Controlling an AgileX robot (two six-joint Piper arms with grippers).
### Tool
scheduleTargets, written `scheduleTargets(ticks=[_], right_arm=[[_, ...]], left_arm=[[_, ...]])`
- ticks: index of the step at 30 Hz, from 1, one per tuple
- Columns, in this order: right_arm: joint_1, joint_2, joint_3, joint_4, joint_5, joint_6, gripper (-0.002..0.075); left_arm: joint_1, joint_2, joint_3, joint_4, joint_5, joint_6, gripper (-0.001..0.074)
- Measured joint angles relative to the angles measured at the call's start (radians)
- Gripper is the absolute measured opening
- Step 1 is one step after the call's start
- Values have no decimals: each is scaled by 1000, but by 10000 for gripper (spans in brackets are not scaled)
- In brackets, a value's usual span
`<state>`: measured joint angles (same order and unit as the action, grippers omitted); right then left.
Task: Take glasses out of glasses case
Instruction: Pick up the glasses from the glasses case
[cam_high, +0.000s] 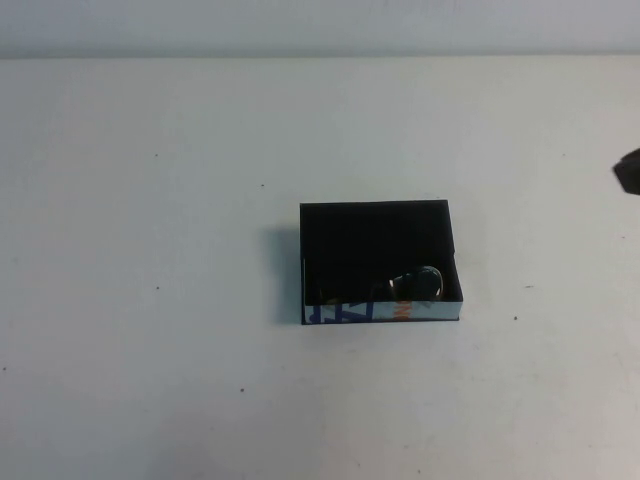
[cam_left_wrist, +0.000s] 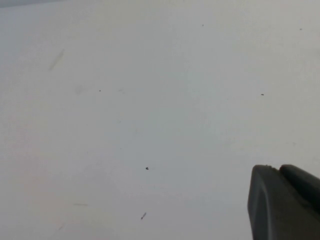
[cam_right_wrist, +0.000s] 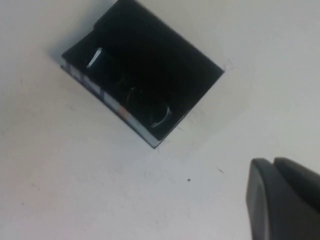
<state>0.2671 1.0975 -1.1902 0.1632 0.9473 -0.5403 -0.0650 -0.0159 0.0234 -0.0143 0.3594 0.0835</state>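
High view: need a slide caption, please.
Glasses lie inside the open glasses case; right gripper at table edge, left gripper away.

White table (cam_high: 150, 380) with dark specks

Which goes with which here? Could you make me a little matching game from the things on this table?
Things:
1. glasses
2. glasses case
3. right gripper
4. left gripper

Places:
A. in the middle of the table
B. over bare table, no case in its view
C. inside the case, against the printed side
D. above the table near the case

Pairs: 1-C, 2-A, 3-D, 4-B
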Motion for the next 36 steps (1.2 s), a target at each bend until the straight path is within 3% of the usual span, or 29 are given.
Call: scheduleTargets(ticks=[9,22,27,31,36], right_arm=[[94,373,-313,-18,263,-367,-18],[243,750,-520,-91,284,-742,-18],[265,859,-569,-85,284,-728,-18],[269,928,-617,-64,271,-554,0],[269,982,-647,-60,261,-477,139]], left_arm=[[0,0,0,0,0,0,-4],[0,0,0,0,0,0,-4],[0,0,0,0,0,0,-4],[0,0,0,0,0,0,-4],[0,0,0,0,0,0,-4]])
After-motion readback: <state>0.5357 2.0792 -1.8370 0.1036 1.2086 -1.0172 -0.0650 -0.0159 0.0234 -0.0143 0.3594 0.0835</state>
